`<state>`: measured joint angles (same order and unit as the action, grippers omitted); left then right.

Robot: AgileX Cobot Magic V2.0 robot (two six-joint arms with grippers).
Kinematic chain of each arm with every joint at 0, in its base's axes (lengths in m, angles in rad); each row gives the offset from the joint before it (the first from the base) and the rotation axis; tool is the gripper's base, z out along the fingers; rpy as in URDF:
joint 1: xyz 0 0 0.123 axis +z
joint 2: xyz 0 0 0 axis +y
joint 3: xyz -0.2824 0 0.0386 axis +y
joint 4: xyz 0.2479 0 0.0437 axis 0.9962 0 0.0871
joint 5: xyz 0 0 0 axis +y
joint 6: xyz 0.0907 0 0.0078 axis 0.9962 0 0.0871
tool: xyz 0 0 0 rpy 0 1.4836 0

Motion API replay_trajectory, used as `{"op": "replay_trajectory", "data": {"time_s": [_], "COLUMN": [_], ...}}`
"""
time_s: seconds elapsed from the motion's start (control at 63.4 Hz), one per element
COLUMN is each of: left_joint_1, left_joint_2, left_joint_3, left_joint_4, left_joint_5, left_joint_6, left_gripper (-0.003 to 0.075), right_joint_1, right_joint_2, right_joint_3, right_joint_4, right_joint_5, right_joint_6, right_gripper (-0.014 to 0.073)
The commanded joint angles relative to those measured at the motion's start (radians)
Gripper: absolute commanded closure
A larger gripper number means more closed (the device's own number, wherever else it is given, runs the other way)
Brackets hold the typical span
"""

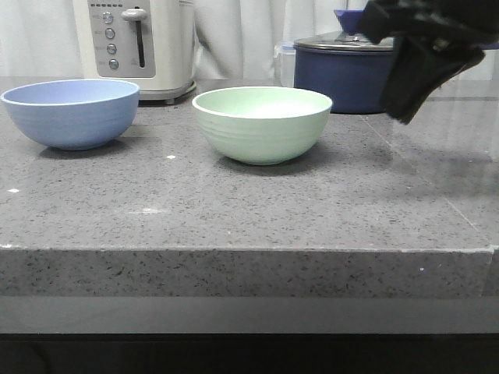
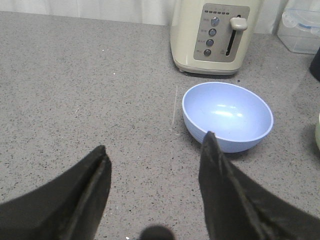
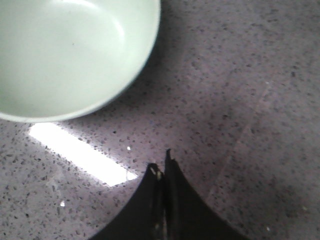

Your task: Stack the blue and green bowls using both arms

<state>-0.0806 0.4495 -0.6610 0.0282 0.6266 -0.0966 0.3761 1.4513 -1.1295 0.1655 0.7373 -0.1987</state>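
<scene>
The blue bowl (image 1: 71,112) sits upright on the grey speckled counter (image 1: 234,210), far out at my nine o'clock, and the green bowl (image 1: 262,123) stands upright near the middle of the counter, a little nearer the front edge. The two are apart, with a strip of bare stone between them; neither holds anything that I can see.

My left pincer (image 2: 155,150) is partly open, its two dark fingers (image 2: 95,185) parted with nothing between them. From its wrist camera the blue bowl (image 2: 227,116) lies just past the tip of one finger, not touched. It does not show in the front view.

My right pincer (image 3: 162,165) is closed, fingertips pressed together on nothing. It hangs above bare counter, with the green bowl (image 3: 70,55) close by but clear of the tips. In the front view this right arm (image 1: 425,54) is the black bulk at about two o'clock from the green bowl, raised off the stone and casting a shadow on the counter below.

Behind the blue bowl, at its one o'clock, stands a cream toaster (image 1: 136,43) with a grey control panel. Behind the green bowl, at its two o'clock, is a dark navy lidded saucepan (image 1: 343,70), partly hidden by my right arm. A clear plastic container (image 2: 300,27) stands beside the toaster.
</scene>
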Motion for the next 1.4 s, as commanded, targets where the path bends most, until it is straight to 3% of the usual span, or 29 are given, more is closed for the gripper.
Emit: {"op": "replay_trajectory", "data": {"time_s": [0.0, 0.174, 0.915, 1.183, 1.388], "left_joint_1": [0.002, 0.002, 0.002, 0.002, 0.002], "left_joint_2": [0.012, 0.012, 0.022, 0.222, 0.457], "left_joint_3": [-0.026, -0.026, -0.031, -0.216, -0.403], "left_joint_4": [-0.002, -0.002, -0.003, -0.01, -0.11], "left_joint_5": [-0.075, -0.075, -0.069, 0.063, 0.113], "left_joint_6": [-0.005, -0.005, 0.0, 0.072, 0.18], "left_gripper": [0.0334, 0.0334, 0.0334, 0.0334, 0.0334], "right_joint_1": [-0.003, -0.003, -0.003, -0.003, -0.003], "right_joint_2": [0.0, 0.055, 0.064, 0.064, 0.064], "right_joint_3": [-0.027, -0.027, -0.027, -0.027, -0.027], "right_joint_4": [0.096, 0.219, 0.221, 0.221, 0.221], "right_joint_5": [-0.057, -0.095, -0.147, -0.148, -0.148], "right_joint_6": [-0.132, -0.261, -0.262, -0.262, -0.262], "right_gripper": [0.0652, 0.0652, 0.0658, 0.0658, 0.0658]}}
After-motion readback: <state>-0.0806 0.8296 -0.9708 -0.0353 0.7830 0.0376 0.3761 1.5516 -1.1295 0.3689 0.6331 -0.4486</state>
